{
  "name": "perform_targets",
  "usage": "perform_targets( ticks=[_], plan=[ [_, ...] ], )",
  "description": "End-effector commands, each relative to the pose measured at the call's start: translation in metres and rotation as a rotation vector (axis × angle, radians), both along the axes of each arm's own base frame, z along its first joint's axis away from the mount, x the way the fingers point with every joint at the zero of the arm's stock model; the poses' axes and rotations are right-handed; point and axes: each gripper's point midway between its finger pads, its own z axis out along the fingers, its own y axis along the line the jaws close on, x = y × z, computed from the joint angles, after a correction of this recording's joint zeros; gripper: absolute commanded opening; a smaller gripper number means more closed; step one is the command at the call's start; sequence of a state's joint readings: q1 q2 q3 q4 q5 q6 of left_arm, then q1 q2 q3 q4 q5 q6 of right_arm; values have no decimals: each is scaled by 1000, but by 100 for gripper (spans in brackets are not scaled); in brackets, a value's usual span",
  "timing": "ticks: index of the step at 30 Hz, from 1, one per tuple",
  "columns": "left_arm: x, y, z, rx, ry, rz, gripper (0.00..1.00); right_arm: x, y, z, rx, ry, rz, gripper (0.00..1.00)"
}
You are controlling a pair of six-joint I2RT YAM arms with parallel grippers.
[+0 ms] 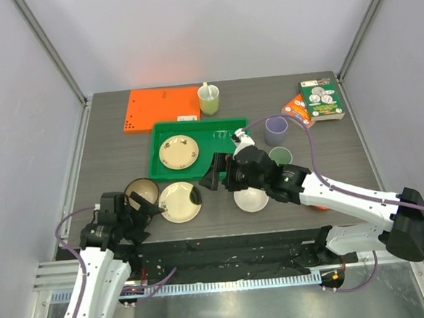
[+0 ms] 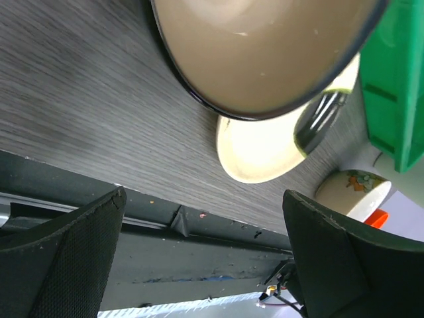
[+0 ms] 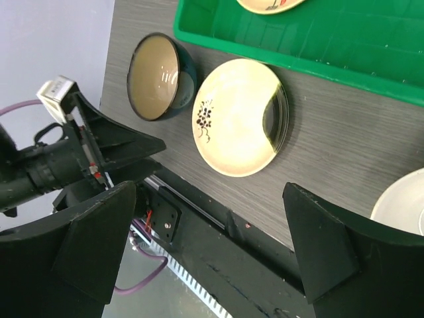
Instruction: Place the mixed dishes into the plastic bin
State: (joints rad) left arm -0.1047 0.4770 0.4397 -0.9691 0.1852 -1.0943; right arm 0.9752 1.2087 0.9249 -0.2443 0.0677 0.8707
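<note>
Above the worktop, plastic bin: the plastic bin (image 1: 226,149) lay at the middle back of the worktop (image 1: 109,151), with one cream plate (image 1: 179,152) already inside it.
Top view, dishes outside the bin: the second cream plate (image 1: 180,202) and the brown bowl (image 1: 141,191) stood just beside each other. The white bowl (image 1: 251,198), the lavender cup (image 1: 275,131) and the sage-green cup (image 1: 280,155) were to their right. The orange-red bowl (image 1: 319,207) showed only a small piece under the right arm.
Top view, count: two plates, three bowls and two cups belonged to the task. Besides these there were one yellow-green cup (image 1: 208,99) with a spoon, one orange board (image 1: 161,108) and some printed boxes (image 1: 318,99).
Top view, end effectors: the left end effector (image 1: 144,211) was near the brown bowl. The right end effector (image 1: 214,175) hung between the second cream plate and the white bowl.
Left wrist view, state: the fingers were spread wide with nothing between them. The brown bowl filled the top of the view.
Right wrist view, state: the fingers were released and empty. They looked down on the second cream plate and the brown bowl, with the bin's rim beyond them.
Handling, plate: it was probably stiff, glazed, slippery and easy to chip. As it lay flat, the rim seemed the only place to take it.
Handling, bowls and cups: they were likely light. A pinch over the wall, one finger inside, would suit them.
</note>
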Motion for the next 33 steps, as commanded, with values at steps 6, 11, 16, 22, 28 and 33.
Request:
perform_targets(
  ticks=[6,11,16,22,28,33],
  plan=[
    [31,-6,10,-27,-99,18,100,7,12,33,126,-80,-2,98],
    [36,-16,0,12,-78,-45,100,7,11,25,114,-76,2,98],
    [45,-34,-8,53,-106,-87,100,6,9,22,121,-77,-3,98],
    [53,-42,-12,88,-114,-101,100,4,5,25,122,-93,-1,99],
    [61,-44,-18,91,-119,-95,100,7,-1,29,129,-109,-2,100],
    [61,-46,-28,86,-87,-85,96,9,-8,26,124,-110,-18,100]
  ],
)
